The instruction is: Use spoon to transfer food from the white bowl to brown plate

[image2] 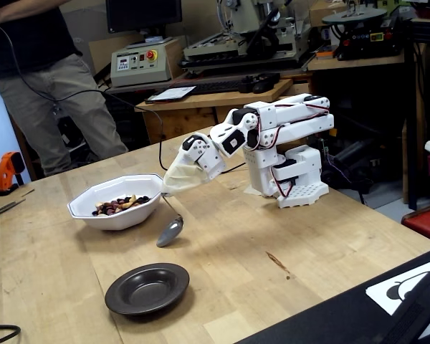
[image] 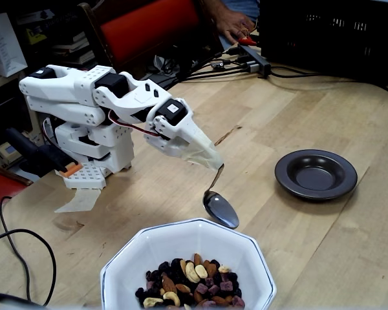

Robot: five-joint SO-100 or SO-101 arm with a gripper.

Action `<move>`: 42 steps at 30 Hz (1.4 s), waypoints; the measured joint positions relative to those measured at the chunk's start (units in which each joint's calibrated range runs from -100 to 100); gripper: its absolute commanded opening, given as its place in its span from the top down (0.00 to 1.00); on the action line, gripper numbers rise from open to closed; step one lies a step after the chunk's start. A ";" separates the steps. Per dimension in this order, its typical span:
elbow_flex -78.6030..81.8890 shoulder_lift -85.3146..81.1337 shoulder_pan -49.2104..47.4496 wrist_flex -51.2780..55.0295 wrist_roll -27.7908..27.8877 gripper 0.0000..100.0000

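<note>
My white gripper (image: 210,160) (image2: 170,188), wrapped in pale tape, is shut on the handle of the silver spoon (image: 220,208) (image2: 170,231). The spoon hangs down with its empty bowl just above the table, beside the rim of the white octagonal bowl (image: 155,242) (image2: 82,208). The food (image: 191,281) (image2: 118,206), nuts, raisins and purple pieces, lies in the white bowl. The dark brown plate (image: 315,174) (image2: 147,287) sits empty on the table, apart from the spoon and bowl.
The arm's white base (image: 94,158) (image2: 294,179) stands on the wooden table. A black cable (image: 16,248) runs along the table's left edge. A power strip (image: 252,61) with cables lies at the far edge. A person (image2: 36,79) stands behind the table.
</note>
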 measured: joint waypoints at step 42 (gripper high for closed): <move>-1.94 -0.34 -2.26 -2.17 -4.44 0.96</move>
